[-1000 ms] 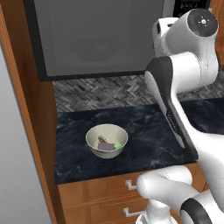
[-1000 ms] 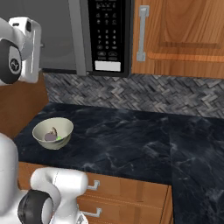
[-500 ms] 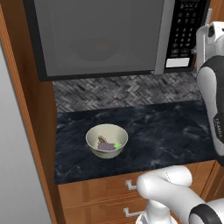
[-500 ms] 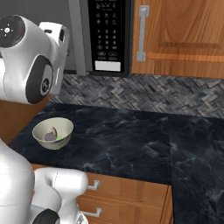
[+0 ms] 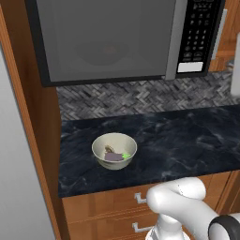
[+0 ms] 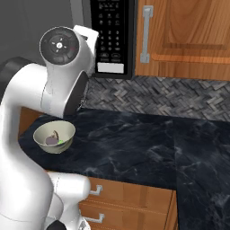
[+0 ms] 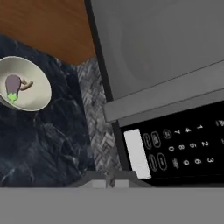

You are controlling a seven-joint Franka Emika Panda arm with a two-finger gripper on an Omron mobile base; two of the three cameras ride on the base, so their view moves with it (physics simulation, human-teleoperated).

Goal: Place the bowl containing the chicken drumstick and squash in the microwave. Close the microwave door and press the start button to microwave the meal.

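the large grey box-shaped microwave (image 5: 126,40) is seen with its wide dark-framed door (image 5: 103,42) shut, and a faint orange-red shape, probably the meal in its bowl, is glimpsed through the grey window. the start press could go wrong if the wrong key on the tall black keypad panel (image 7: 175,148) is struck, since the keys are packed closely. the keypad is shown close in the hand view, the small cream-white ceramic bowl (image 6: 54,136) on the dark marble desk (image 6: 134,143) in all views; the end effector's state cannot be told.
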